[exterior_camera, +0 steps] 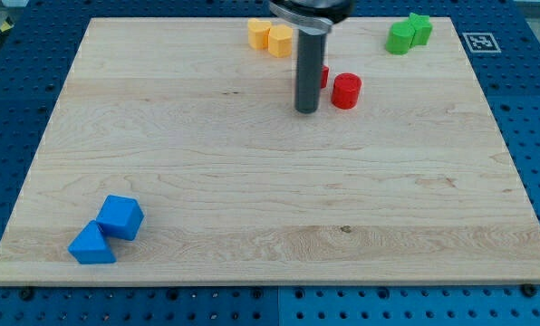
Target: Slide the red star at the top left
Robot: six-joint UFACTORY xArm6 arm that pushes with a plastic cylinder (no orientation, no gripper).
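The dark rod comes down from the view's top, and my tip (307, 110) rests on the wooden board (270, 199) a little above its middle. There is no hand or jaw on this arm to be apart or together — it is only a plain rod, clamped on nothing.

Right behind the rod, on its right side, a sliver of a red block (323, 76) peeks out; most of it is hidden, so I cannot make out its shape, nor whether the rod touches it. Just to the right of that stands a red cylinder (346, 91), clear of the rod.

Up near the top edge, left of the rod, two yellow blocks sit side by side and touching — the left one (259, 33) and the right one (280, 39). Toward the top right corner a green cylinder (400, 38) touches a green block (420, 28) of star-like outline.

Well apart from all this, in the bottom left corner, a blue cube (120, 217) leans against a blue triangular block (91, 244).
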